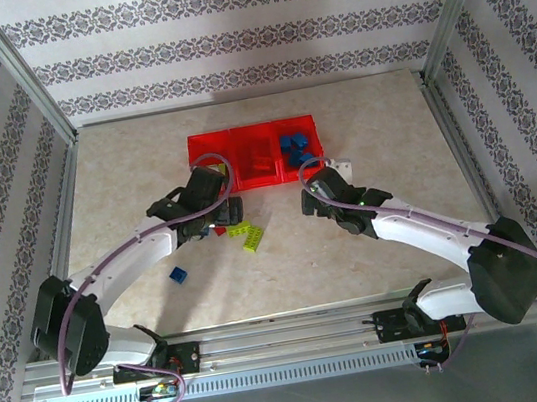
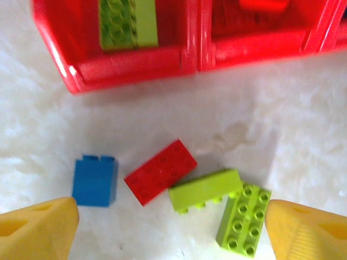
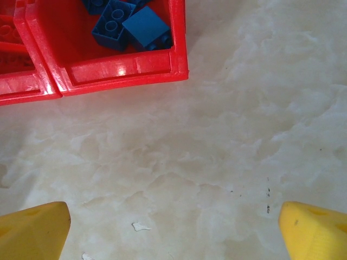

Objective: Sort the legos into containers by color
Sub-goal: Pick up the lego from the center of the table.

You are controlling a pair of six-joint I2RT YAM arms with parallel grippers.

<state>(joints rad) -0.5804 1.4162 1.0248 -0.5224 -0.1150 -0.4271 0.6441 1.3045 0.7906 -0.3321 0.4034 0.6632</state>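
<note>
Left claw (image 2: 173,223), right claw (image 3: 173,227) released; containers (image 2: 130,67) cropped.
Lime brick (image 2: 127,24), cut off at upper left, sits in one; blue bricks (image 3: 130,24) in another.

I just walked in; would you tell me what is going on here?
Two robot arms are sorting lego bricks by color into a red three-bin tray. Blue bricks lie in its right bin, lime green ones in the left. The left gripper, open, hovers over loose bricks on the table: a blue brick, a red brick, two lime green bricks. The right gripper is open over bare table, holding nothing.
</note>
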